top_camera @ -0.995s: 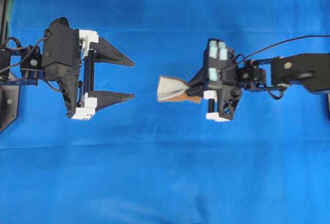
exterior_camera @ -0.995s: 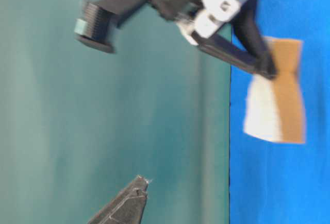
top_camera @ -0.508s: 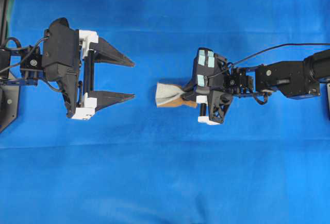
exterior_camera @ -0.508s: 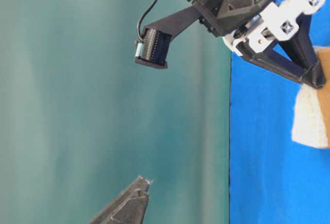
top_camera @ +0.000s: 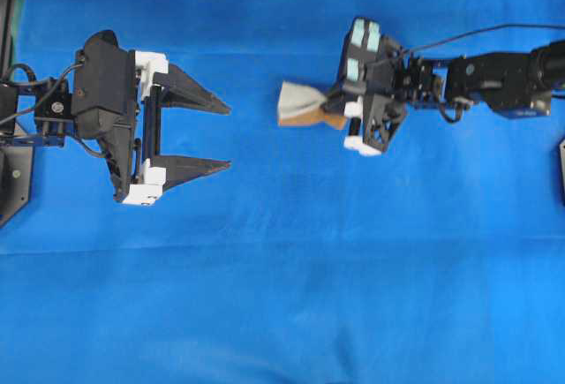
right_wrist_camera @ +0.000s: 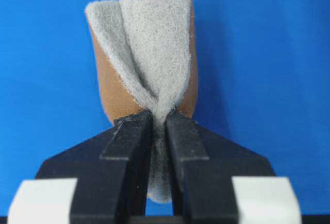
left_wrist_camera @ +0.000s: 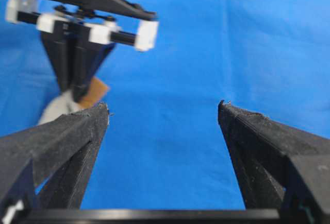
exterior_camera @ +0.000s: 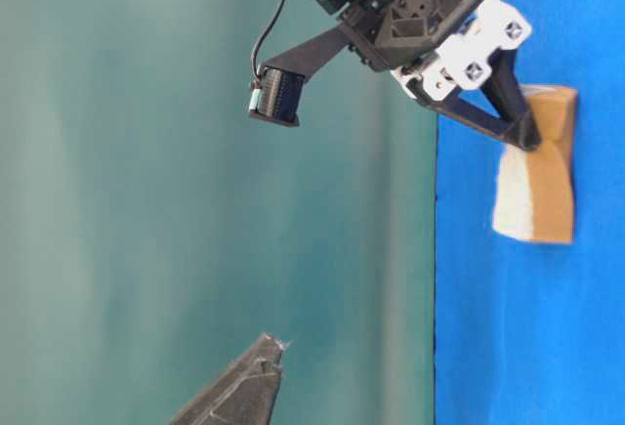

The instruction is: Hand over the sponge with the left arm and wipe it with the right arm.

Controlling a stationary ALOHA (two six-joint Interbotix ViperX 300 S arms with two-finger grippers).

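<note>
Blue cloth [top_camera: 282, 296] covers the table, with two arms and one sponge [top_camera: 302, 103] in view. Pinched hard between the two fingers of the right gripper [top_camera: 334, 106], the sponge is squeezed to a waist and sits at the cloth's upper middle. Well apart, the left gripper [top_camera: 225, 137] holds nothing, its two fingers spread wide.

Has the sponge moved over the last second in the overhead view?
Yes. The sponge, pinched in the right gripper, has shifted toward the top of the overhead view, now level with the still left gripper's upper finger.
</note>
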